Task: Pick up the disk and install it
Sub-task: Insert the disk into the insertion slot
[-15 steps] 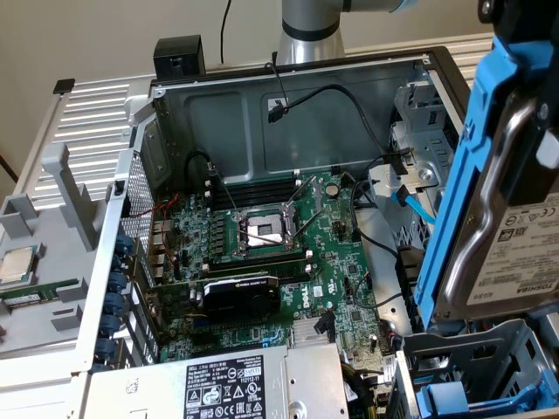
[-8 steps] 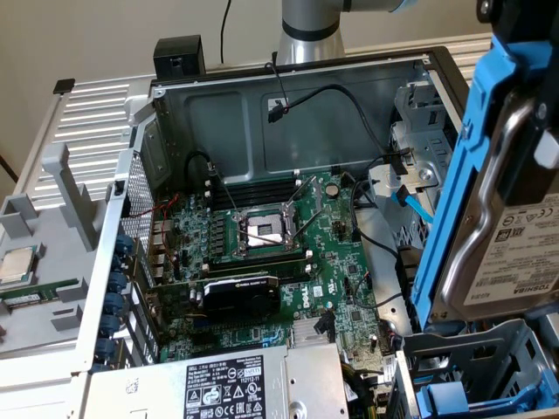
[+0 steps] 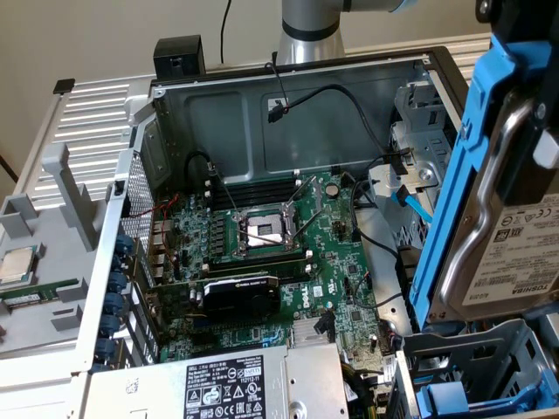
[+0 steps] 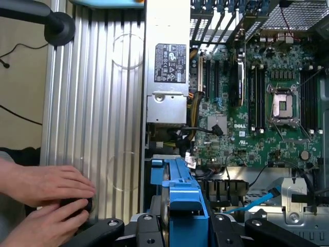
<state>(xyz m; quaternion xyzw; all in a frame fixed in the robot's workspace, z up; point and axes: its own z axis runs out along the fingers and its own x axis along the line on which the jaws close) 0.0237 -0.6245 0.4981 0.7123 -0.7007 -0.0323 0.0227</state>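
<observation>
Silver metal disk (image 3: 489, 262), white Toshiba label (image 3: 528, 240), bright blue frame (image 3: 447, 175), held on edge and tilted by the pincer (image 4: 182, 231), jaws partway closed against its sides, just above the drive cage (image 3: 476, 362) in open computer (image 3: 244, 113)

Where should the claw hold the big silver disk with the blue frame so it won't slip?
Pinch the disk across its two broad flat faces, near the upper end of its blue frame, coming down from above. It stands on edge as a thin slab, so those faces give flat, parallel spots. In the wrist view the claw seems to hold it that way.
</observation>
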